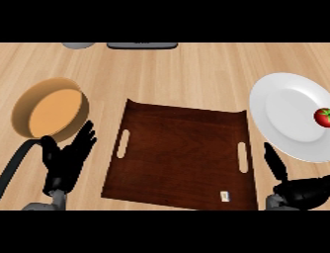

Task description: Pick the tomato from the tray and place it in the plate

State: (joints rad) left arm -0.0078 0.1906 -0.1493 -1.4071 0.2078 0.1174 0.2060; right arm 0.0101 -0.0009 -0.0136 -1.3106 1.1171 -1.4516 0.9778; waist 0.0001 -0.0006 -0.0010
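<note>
- Spanning the whole view: wood counter, everything sits on it.
- Dark wood tray at centre, slot handles on both sides; nothing on it but a small pale tag near its lower right corner.
- White plate to the tray's right, just beside it.
- Frying pan, tan inside, black handle, to the tray's left.
- Left hand at lower left, fingers straight & up, holds nothing, resting betw. pan handle & tray.
- Right hand at lower right below the plate, fingers spread, holds nothing, apart from the plate.
- Tomato lies in the plate, toward its right side; task looks done.
- Risk: tomato is round & near the rim, so if the right hand bumps the plate it could roll off.
</note>
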